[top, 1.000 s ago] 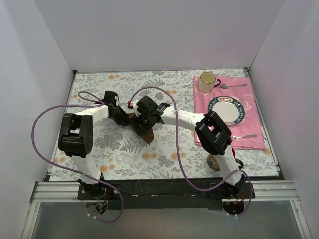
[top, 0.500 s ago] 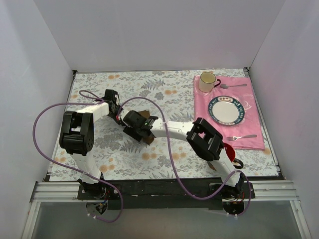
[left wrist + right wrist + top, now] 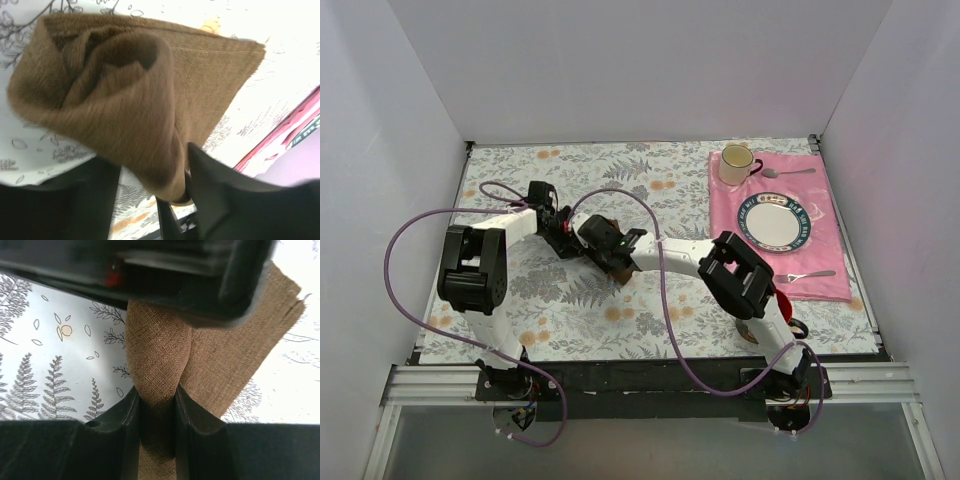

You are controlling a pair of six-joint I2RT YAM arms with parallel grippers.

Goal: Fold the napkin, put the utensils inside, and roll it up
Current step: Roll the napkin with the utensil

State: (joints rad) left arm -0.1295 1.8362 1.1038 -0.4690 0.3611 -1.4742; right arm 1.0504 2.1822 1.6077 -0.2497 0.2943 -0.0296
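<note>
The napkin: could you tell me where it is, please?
The napkin sits left of centre in the top view, over the floral table, between the left gripper and the right gripper, which pinches it.

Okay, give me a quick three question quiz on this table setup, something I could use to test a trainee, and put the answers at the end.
1. True or false: the plate sits on the placemat.
2. What is the right gripper clamped on? A) napkin B) spoon C) fork
3. Fill in: in the top view, the mug stands on the placemat's far ___ corner.

Key: 1 true; 2 A; 3 left.
</note>
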